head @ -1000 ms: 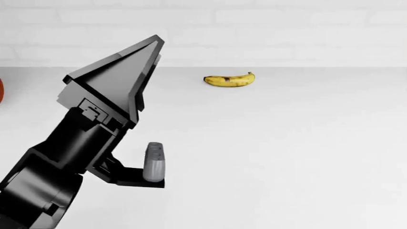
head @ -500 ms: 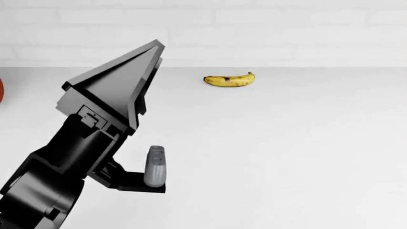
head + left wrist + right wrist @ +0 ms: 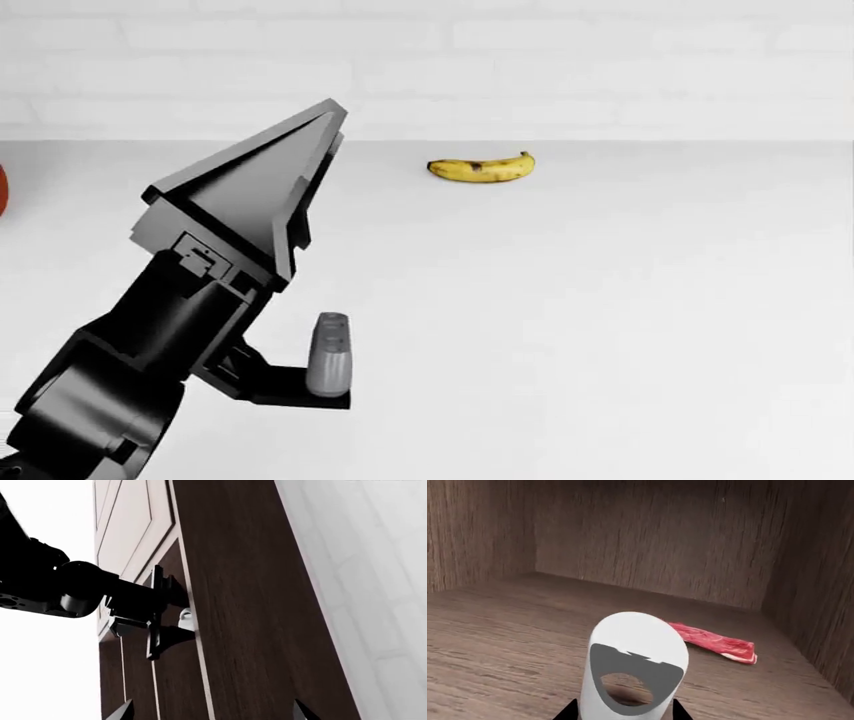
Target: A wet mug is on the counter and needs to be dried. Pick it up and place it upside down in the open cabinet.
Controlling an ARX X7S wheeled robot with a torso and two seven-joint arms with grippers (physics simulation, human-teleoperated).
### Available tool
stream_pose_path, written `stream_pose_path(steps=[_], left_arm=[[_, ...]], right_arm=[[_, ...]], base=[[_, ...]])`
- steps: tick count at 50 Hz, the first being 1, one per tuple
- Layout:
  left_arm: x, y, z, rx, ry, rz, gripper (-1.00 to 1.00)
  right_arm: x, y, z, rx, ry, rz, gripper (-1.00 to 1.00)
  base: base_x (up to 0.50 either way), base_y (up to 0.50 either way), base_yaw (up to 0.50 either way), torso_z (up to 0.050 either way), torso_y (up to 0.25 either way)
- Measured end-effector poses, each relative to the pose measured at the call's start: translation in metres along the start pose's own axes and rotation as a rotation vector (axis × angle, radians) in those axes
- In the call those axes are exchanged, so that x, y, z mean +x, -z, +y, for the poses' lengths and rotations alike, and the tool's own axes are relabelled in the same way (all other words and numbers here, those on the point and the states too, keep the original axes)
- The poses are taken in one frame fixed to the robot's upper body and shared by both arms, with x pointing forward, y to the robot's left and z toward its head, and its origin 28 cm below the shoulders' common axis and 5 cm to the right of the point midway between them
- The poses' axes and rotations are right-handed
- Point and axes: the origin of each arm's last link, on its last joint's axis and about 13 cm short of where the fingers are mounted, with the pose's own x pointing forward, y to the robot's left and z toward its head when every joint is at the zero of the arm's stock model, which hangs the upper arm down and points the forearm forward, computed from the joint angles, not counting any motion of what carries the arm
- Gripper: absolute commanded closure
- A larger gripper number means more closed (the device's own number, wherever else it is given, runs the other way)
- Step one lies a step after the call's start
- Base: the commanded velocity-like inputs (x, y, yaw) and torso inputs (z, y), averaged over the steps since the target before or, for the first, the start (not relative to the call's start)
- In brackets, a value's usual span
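— Where's the small plain white ceramic mug [image 3: 635, 672]?

— Inside the dark wooden cabinet [image 3: 507, 625], pinched in the right pincer [image 3: 622, 709], just above the shelf near a red slab of raw meat [image 3: 715, 643].

— And the left pincer [image 3: 316, 290]?

— Spread wide above the broad white table [image 3: 601, 300] — a yellow banana [image 3: 482, 167] lies well beyond it.
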Motion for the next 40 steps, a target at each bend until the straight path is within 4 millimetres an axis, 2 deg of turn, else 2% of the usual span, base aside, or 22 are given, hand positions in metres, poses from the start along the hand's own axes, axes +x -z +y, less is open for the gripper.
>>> stream_pose_path(steps=[1, 28, 40], left_arm=[[0.0, 0.0, 0.0, -0.001, 0.0, 0.0, -1.0], [-0.001, -0.003, -0.003, -0.011, -0.005, 0.006, -1.0], [-0.001, -0.003, -0.002, -0.027, -0.006, 0.021, -1.0]], right_arm=[[0.0, 0.0, 0.0, -0.002, 0.0, -0.001, -1.0], [-0.003, -0.002, -0.002, -0.055, 0.012, 0.001, -1.0], [-0.025, -0.011, -0.004, -0.033, -0.079, 0.021, -1.0]], base=[[0.02, 0.0, 0.0, 0.0, 0.0], [0.0, 0.0, 0.0, 0.0, 0.0], [0.0, 0.0, 0.0, 0.0, 0.0]])
